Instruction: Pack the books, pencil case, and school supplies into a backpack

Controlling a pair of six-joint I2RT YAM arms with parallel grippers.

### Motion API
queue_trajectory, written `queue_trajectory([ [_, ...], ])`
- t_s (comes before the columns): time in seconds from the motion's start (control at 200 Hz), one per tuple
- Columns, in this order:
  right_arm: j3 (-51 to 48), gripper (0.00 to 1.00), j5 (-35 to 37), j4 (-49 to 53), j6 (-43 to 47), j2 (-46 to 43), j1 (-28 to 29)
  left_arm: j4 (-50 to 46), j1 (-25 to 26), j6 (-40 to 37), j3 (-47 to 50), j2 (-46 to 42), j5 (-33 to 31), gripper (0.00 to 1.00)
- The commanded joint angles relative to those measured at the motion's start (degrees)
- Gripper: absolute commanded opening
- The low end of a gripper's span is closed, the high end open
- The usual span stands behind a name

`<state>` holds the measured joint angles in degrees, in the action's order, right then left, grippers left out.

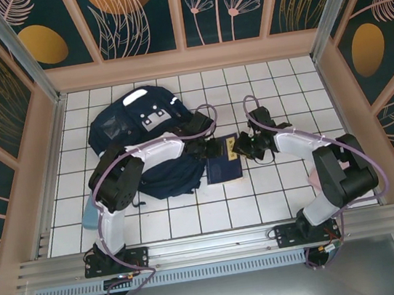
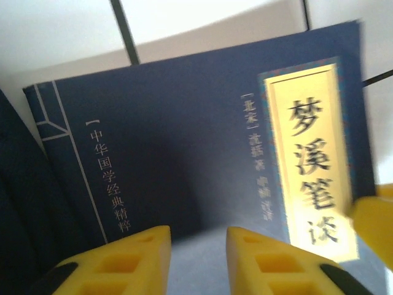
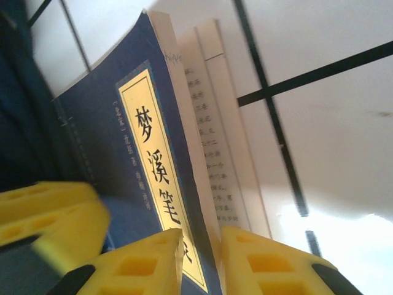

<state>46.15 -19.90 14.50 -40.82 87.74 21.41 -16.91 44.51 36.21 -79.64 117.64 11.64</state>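
A dark navy book [image 1: 223, 164] with a yellow label strip lies on the white tiles just right of the navy backpack [image 1: 135, 127]. My right gripper [image 3: 201, 236] is shut on the book's [image 3: 98, 135] open-side edge. The cover and top pages sit between its fingers and are lifted off the pages below. My left gripper [image 2: 198, 236] hovers close over the cover [image 2: 184, 141], its jaws apart with nothing between them. From above, the left gripper [image 1: 204, 146] and right gripper [image 1: 245, 148] flank the book.
A pale blue item [image 1: 89, 214] lies by the left arm's elbow; I cannot tell whether it is the pencil case. Wooden-framed walls enclose the tiled table [image 1: 276, 85] on three sides. The backpack fabric [image 2: 18, 203] borders the book's spine side.
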Motion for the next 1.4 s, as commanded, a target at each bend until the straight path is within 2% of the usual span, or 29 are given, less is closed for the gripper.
queue_trajectory([
  [0.0, 1.4, 0.24, -6.4, -3.5, 0.7, -2.4, 1.0, -1.2, -0.1, -0.4, 1.1, 1.7, -1.7, 0.27],
  [0.115, 1.3, 0.24, -7.2, -4.1, 1.2, -2.2, 1.2, -1.1, -0.1, -0.3, 1.0, 2.3, -1.4, 0.24],
  [0.35, 3.9, 0.16, -1.7, 0.3, 4.1, 0.1, 2.8, -1.1, -0.1, -0.7, 0.1, 2.0, -0.5, 0.23],
  [0.646, 6.3, 0.19, 1.7, 3.5, 5.8, 2.6, 4.1, -1.2, -0.1, -0.9, -0.6, 1.0, 0.3, 0.23],
  [0.756, 6.8, 0.12, 2.9, 4.4, 5.9, 2.5, 4.2, -1.2, -0.2, -0.9, -0.9, 0.1, 0.7, 0.23],
  [0.876, 7.0, 0.03, 6.3, 5.2, 5.5, -0.1, 4.1, -0.8, -0.8, -1.0, -1.4, -2.4, 1.8, 0.26],
  [1.041, 5.8, 0.01, 9.2, 4.3, 5.0, -8.2, 1.8, 2.3, -4.0, 0.7, -0.4, -8.8, 5.9, 0.32],
  [1.086, 4.9, 0.00, 7.8, 2.7, 5.2, -10.6, 0.7, 3.3, -5.0, 1.4, 0.1, -10.4, 7.3, 0.36],
  [1.266, 3.2, 0.00, -5.3, -3.3, 5.8, -15.7, -3.6, 8.2, -9.0, 3.7, 3.0, -15.4, 15.1, 0.71],
  [1.391, 3.8, 0.00, -12.4, -7.4, 4.7, -16.0, -4.4, 15.2, -12.2, 6.9, 7.6, -18.1, 22.6, 0.84],
])
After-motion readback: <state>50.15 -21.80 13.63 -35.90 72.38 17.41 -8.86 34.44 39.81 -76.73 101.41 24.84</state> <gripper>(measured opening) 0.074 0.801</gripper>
